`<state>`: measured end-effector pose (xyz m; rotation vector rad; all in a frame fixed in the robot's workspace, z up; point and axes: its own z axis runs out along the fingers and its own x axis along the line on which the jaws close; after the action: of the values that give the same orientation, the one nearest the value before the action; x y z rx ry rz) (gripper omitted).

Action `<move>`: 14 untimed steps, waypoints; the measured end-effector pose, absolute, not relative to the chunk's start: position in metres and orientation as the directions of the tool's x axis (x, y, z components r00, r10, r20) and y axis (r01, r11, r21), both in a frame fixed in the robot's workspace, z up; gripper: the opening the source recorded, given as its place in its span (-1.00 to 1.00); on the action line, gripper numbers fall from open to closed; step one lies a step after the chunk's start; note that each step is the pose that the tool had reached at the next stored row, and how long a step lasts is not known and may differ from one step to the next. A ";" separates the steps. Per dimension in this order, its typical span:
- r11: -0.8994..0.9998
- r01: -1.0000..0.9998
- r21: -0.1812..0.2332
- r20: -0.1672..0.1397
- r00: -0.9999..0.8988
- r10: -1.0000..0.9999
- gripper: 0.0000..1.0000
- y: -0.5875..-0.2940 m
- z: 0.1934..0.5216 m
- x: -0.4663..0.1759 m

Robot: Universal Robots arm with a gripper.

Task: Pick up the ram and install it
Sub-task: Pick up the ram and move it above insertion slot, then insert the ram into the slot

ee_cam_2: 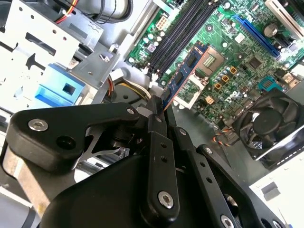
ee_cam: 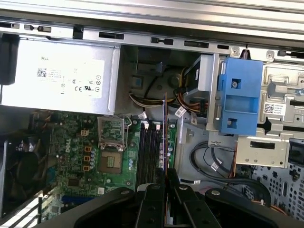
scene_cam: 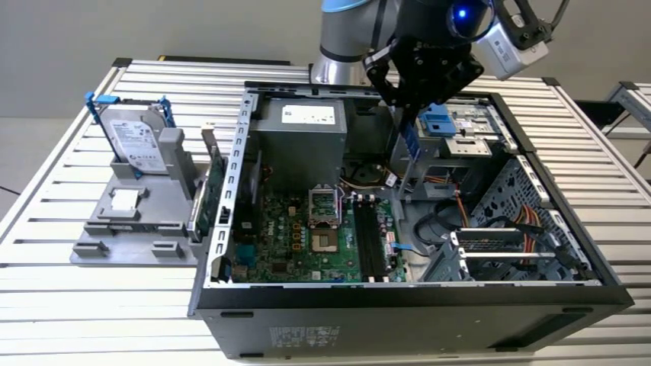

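My gripper (scene_cam: 412, 107) is shut on the ram (scene_cam: 410, 141), a slim blue stick that hangs down from the fingers inside the open computer case (scene_cam: 407, 293). In the exterior view the ram hovers above the back part of the motherboard (scene_cam: 295, 236), higher than and behind the black memory slots (scene_cam: 368, 236). In the second wrist view the ram (ee_cam_2: 187, 71) sticks out from the gripper (ee_cam_2: 159, 111), showing its chips and a tan edge. In the first wrist view the ram (ee_cam: 165, 137) is seen edge-on beyond the gripper (ee_cam: 166, 175), over the memory slots (ee_cam: 149, 152).
A silver hard drive with blue clips (scene_cam: 137, 141) stands on a grey stand (scene_cam: 133, 229) at the exterior view's left, with an upright green circuit card (scene_cam: 209, 191) beside it. Inside the case sit the power supply (scene_cam: 300, 133), a blue drive bracket (scene_cam: 437, 122), cables (scene_cam: 489, 221) and the processor socket (scene_cam: 323, 210).
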<state>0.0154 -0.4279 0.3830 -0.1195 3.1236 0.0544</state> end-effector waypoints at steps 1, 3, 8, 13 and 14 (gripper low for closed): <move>0.996 -0.077 0.034 -0.017 -0.997 -0.076 -1.00 -0.428 0.382 0.015; 0.996 -0.077 0.034 -0.017 -0.997 -0.076 -1.00 -0.428 0.381 0.015; 0.996 -0.077 0.034 -0.017 -0.997 -0.076 -1.00 -0.428 0.377 0.015; 0.996 -0.077 0.034 -0.017 -0.997 -0.076 -1.00 -0.428 0.375 0.015; 0.996 -0.077 0.034 -0.017 -0.997 -0.076 -1.00 -0.428 0.375 0.015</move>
<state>0.0154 -0.4279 0.3748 -0.1195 3.1236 0.0544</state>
